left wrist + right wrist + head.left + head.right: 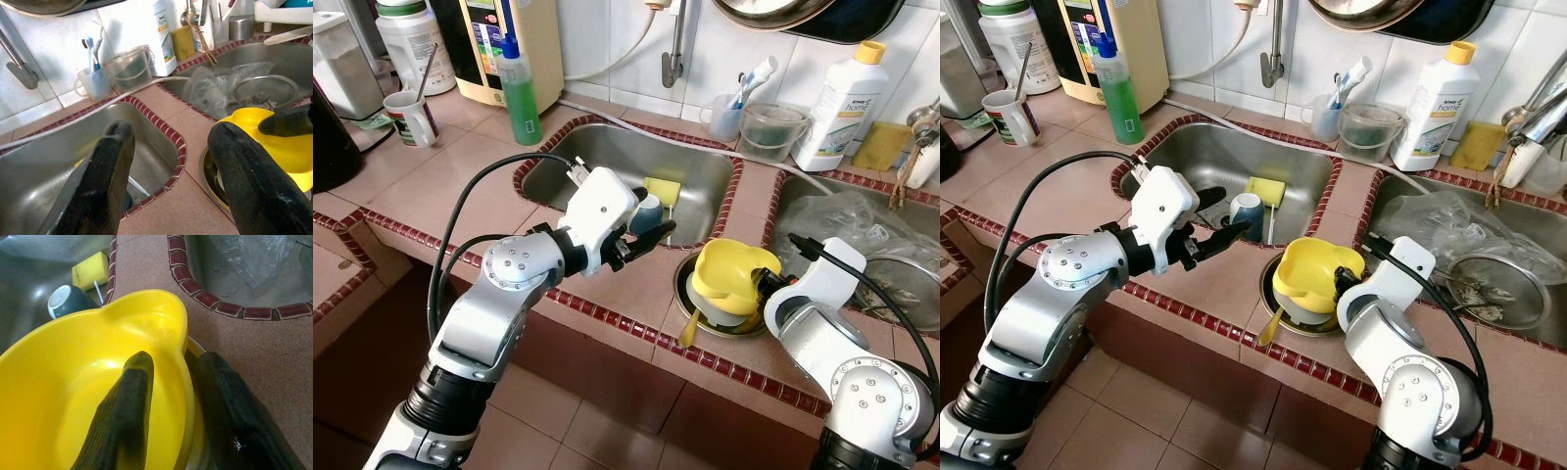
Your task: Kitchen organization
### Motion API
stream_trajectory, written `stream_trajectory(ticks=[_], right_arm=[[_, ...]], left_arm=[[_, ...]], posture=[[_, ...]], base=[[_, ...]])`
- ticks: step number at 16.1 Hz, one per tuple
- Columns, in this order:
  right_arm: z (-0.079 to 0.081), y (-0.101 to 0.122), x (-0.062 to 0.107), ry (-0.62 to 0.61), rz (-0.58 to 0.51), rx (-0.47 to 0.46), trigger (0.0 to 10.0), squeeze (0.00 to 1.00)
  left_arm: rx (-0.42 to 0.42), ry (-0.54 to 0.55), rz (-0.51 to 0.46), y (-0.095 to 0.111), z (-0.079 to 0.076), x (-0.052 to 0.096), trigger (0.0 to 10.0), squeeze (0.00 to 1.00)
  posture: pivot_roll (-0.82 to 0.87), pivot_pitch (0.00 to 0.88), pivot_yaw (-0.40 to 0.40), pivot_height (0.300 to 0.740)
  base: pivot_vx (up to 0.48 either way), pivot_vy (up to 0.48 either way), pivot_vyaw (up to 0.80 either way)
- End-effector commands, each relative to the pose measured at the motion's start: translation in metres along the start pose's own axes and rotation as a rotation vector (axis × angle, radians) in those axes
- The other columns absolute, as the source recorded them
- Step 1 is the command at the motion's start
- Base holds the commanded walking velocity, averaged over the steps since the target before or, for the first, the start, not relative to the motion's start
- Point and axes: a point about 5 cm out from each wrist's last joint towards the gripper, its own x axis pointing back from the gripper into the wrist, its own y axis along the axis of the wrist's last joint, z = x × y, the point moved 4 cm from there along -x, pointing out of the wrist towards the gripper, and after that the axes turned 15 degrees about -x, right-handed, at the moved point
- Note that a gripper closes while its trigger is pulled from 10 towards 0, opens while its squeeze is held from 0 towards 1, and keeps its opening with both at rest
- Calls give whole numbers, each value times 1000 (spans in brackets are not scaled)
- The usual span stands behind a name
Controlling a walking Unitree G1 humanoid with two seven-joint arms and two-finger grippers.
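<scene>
A yellow bowl [732, 272] sits tilted on a stack of dishes in a metal plate [700, 315] on the tiled counter between two sinks. My right gripper [770, 286] is open around the bowl's rim [183, 357], one finger inside and one outside. My left gripper [644, 233] is open at the front edge of the left sink [597, 157], just short of a dark blue cup [649, 210] standing upside down in the basin. A yellow sponge [663, 188] lies behind the cup. Nothing is between the left fingers [107, 181].
A yellow spoon [689, 329] sticks out of the metal plate toward the counter edge. The right sink [803, 211] holds crumpled plastic and a strainer [891, 269]. Behind stand a green soap bottle [521, 93], a white detergent bottle [842, 103], a toothbrush cup [726, 116] and a mug [411, 117].
</scene>
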Motion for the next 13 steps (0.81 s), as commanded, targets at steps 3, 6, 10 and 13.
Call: stream_trajectory(ticks=[3, 6, 10, 13], right_arm=[[8, -24, 2, 20, 98, -98, 0, 0], [9, -24, 1, 25, 101, -101, 0, 0], [13, -19, 1, 42, 89, -101, 0, 0], [16, -12, -1, 65, 58, -88, 0, 0]], left_arm=[[-34, 10, -16, 7, 4, -3, 10000, 0], [-37, 15, -19, 8, 4, -3, 10000, 0], [-45, 24, -21, 8, 6, -3, 10000, 0], [-51, 31, -25, 8, 6, -5, 10000, 0]], posture=[[-71, 71, -40, 740], [-69, 69, -41, 740], [-69, 58, -40, 740], [-68, 44, -41, 740]], base=[[0, 0, 0], [0, 0, 0], [0, 0, 0], [0, 0, 0]])
